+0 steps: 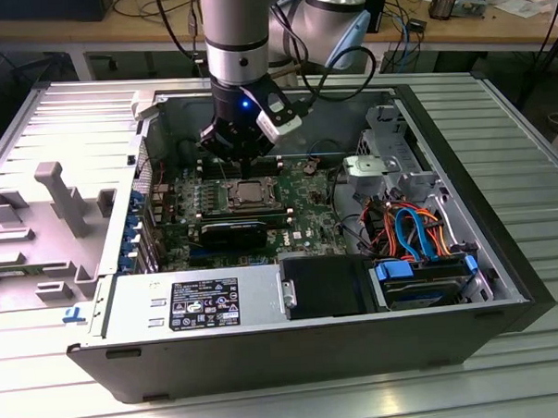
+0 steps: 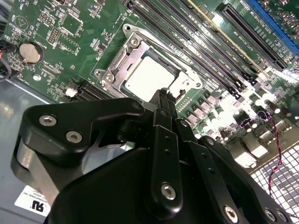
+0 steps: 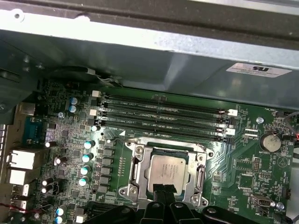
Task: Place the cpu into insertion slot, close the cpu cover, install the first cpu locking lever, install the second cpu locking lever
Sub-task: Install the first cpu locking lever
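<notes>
The cpu (image 3: 167, 169) lies flat in the insertion slot (image 3: 161, 145) on the green board, its silver-grey top showing. The cpu cover (image 3: 136, 173) is down around it as a silver frame with the chip in its window. My gripper (image 3: 164, 190) hangs just above the edge of the socket with its two black fingers pressed together and nothing between them. In the second wrist view the fingertips (image 2: 163, 95) sit over the rim of the cpu cover (image 2: 122, 59), beside the cpu (image 2: 148, 77). In the exterior view the gripper (image 1: 244, 160) stands over the cpu (image 1: 251, 193), inside the open computer case.
Long black memory slots (image 3: 163, 114) run beside the socket. A black graphics card (image 1: 234, 234) lies toward the front, then the power supply (image 1: 200, 300). A drive cage with orange and blue cables (image 1: 414, 231) fills the exterior view's right. A coin battery (image 3: 270, 141) sits on the board.
</notes>
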Motion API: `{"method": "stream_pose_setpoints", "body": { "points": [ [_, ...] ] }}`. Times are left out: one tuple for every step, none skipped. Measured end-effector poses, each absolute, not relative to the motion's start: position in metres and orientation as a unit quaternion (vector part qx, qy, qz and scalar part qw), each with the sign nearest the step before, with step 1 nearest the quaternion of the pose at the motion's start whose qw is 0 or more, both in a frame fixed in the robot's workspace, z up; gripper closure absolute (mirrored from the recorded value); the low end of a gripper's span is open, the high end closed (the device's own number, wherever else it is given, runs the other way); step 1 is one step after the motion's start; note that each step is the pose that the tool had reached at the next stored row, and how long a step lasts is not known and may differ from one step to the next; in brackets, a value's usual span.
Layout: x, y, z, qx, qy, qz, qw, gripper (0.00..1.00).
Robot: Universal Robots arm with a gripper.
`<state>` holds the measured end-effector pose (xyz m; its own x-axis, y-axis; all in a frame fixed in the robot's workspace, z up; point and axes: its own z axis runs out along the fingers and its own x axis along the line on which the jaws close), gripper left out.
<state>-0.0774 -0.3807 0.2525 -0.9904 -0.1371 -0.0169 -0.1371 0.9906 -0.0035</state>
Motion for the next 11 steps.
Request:
{"method": "stream_pose_setpoints", "body": {
  "points": [
    [-0.078, -0.381, 0.253, -0.068, 0.998, -0.001, 0.009, 0.89],
    [-0.079, -0.381, 0.254, -0.068, 0.998, -0.001, 0.009, 0.89],
    [-0.080, -0.381, 0.254, -0.068, 0.998, -0.001, 0.009, 0.89],
    [-0.081, -0.381, 0.255, -0.068, 0.998, -0.001, 0.010, 0.89],
    [-0.082, -0.381, 0.255, -0.067, 0.998, -0.001, 0.010, 0.89],
    [-0.085, -0.381, 0.255, -0.067, 0.998, -0.001, 0.010, 0.89],
    [-0.086, -0.381, 0.255, -0.067, 0.998, -0.002, 0.011, 0.89],
    [-0.088, -0.381, 0.255, -0.067, 0.998, -0.002, 0.011, 0.89],
    [-0.090, -0.381, 0.255, -0.066, 0.998, -0.002, 0.011, 0.89],
    [-0.091, -0.381, 0.255, -0.066, 0.998, -0.002, 0.012, 0.89],
    [-0.093, -0.381, 0.255, -0.066, 0.998, -0.002, 0.012, 0.89]
  ]
}}
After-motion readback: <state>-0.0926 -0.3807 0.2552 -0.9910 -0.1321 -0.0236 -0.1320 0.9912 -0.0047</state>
